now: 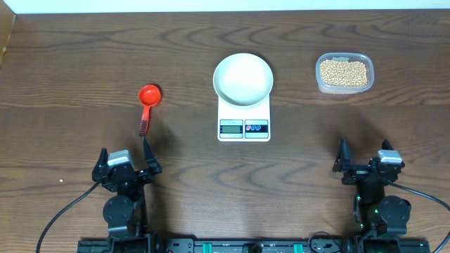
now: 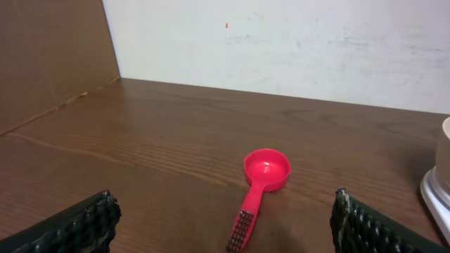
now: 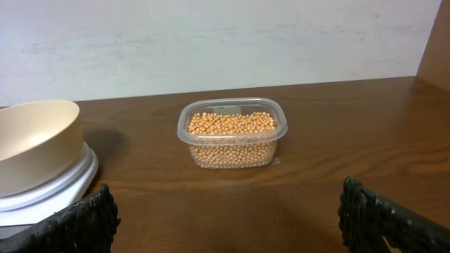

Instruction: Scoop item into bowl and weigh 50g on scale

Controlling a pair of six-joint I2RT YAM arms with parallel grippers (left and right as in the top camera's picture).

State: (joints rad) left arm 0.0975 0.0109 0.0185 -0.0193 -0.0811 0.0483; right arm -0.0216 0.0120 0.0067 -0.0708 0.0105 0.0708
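- Beans point(image 1: 343, 72), small, round and tan-yellow, nearly all sit in a clear plastic tub point(image 1: 318, 74) at the far right of the desk point(image 1: 70, 70). I see just one anywhere else, on the desk left of my left gripper.
- From my right wrist camera the tub stands straight ahead, filled close to its rim, with its lid off.
- My bowl point(image 1: 242, 79) is white and round, and its inside is bare. It rests on the far end of the scale point(image 1: 244, 127), mid-desk, and overhangs the platform on both sides.
- On the scale's near end the grey display point(image 1: 230, 127) and the two round buttons point(image 1: 256, 127) stay uncovered. I cannot read the display; it is too small.
- A red scoop point(image 1: 148, 95) lies flat on the desk, left of the scale and well apart from it. Its cup points away from me and its handle points back toward my left arm. The cup holds nothing.
- My left fingers point(image 2: 77, 225) are spread wide apart with nothing between them. They sit raised, near the front edge of the desk. In that wrist view the end of the scoop handle lies ahead of the gap, not touching either finger.
- My right fingers point(image 3: 70, 225) are likewise wide apart and hold nothing. They sit near the front edge on the right, well short of the tub.
- Behind the desk runs a white wall point(image 2: 281, 42), with a brown board point(image 2: 49, 56) standing at the left end.
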